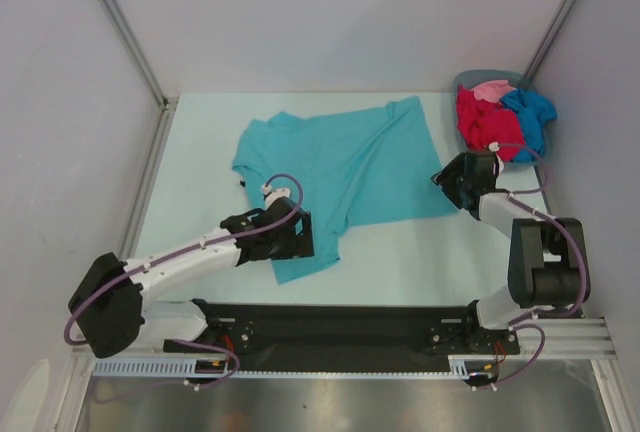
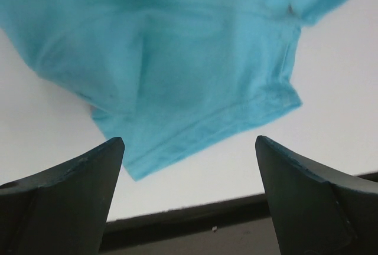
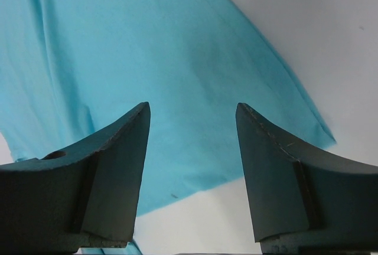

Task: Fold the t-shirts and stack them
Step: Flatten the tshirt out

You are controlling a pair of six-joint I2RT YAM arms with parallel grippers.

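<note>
On bench (image 1: 420, 252): teal t-shirt (image 1: 340, 167) spread out and rumpled, red tee (image 1: 480, 120), pink tee (image 1: 490, 90) and blue tee (image 1: 532, 112) heaped in basket (image 1: 466, 79) at far right; left hand (image 1: 299, 236) gaping wide, empty, over shirt's near-left corner; right hand (image 1: 450, 180) open, gripping nothing, at its right edge.

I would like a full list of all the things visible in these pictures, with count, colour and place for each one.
teal t-shirt: one, teal-turquoise, spread on the middle of the table.
red t-shirt: one, crimson, in the basket.
pink t-shirt: one, pale pink, far side of the basket.
blue t-shirt: one, bright blue, right side of the basket.
basket: one, grey-blue, far right corner.
table: one, pale.
left gripper: one, dark, open, at the teal t-shirt's near hem.
right gripper: one, dark, open, at its right edge.
</note>
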